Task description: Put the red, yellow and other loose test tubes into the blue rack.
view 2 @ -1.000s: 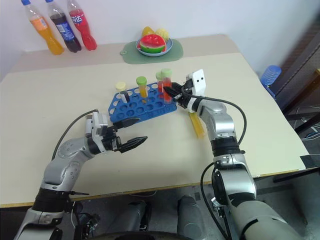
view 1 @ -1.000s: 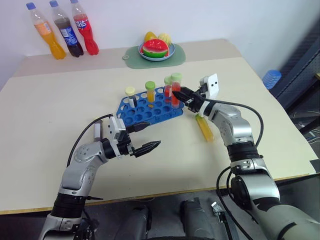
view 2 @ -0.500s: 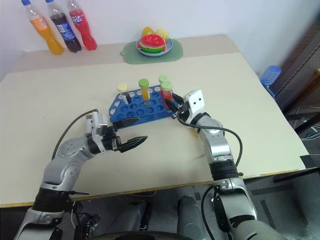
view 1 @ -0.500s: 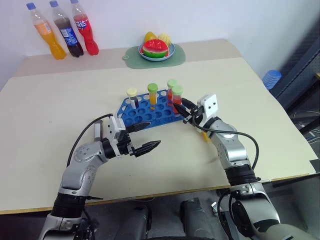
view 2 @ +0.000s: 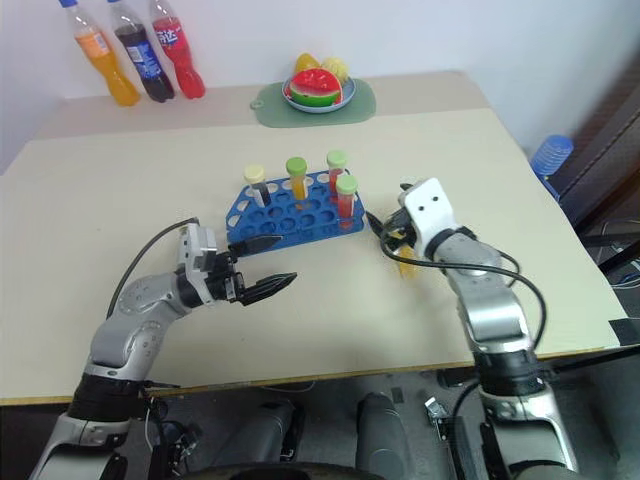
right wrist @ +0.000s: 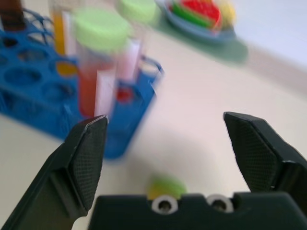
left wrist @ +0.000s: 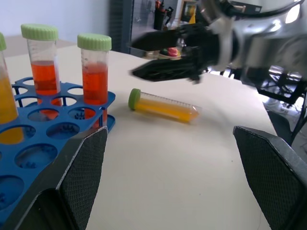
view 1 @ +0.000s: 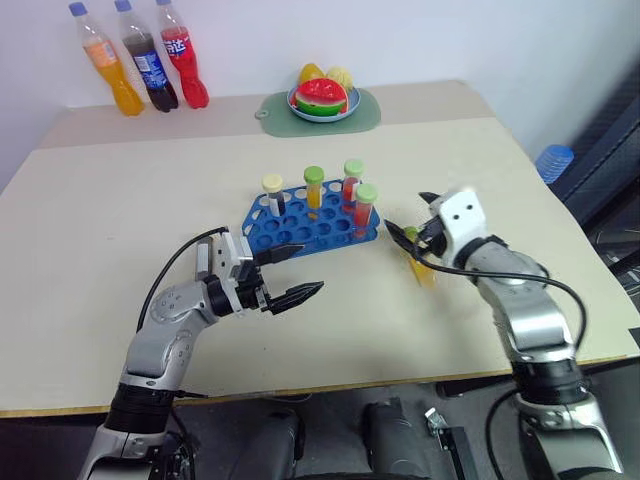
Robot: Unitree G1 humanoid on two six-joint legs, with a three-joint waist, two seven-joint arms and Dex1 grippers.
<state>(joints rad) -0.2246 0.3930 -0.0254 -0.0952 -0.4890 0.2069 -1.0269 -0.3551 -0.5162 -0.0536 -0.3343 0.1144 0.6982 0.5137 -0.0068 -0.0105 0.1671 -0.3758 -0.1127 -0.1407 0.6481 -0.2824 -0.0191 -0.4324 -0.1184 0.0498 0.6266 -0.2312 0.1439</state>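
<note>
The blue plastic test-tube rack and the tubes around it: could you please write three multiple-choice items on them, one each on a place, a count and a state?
1. Where does the loose yellow-orange tube with a green cap lie?
A. on the green mat
B. on the table beside the blue plastic test-tube rack
C. among the soda bottles

2. How many capped tubes stand in the rack?
A. two
B. six
C. four

3. How is the right end effector?
A. open and empty
B. shut on a tube
C. inside a rack hole

Answers: 1 B, it lies flat at the rack's right end; 2 C, four caps rise above the rack; 3 A, its fingers stand apart over the lying tube.
</note>
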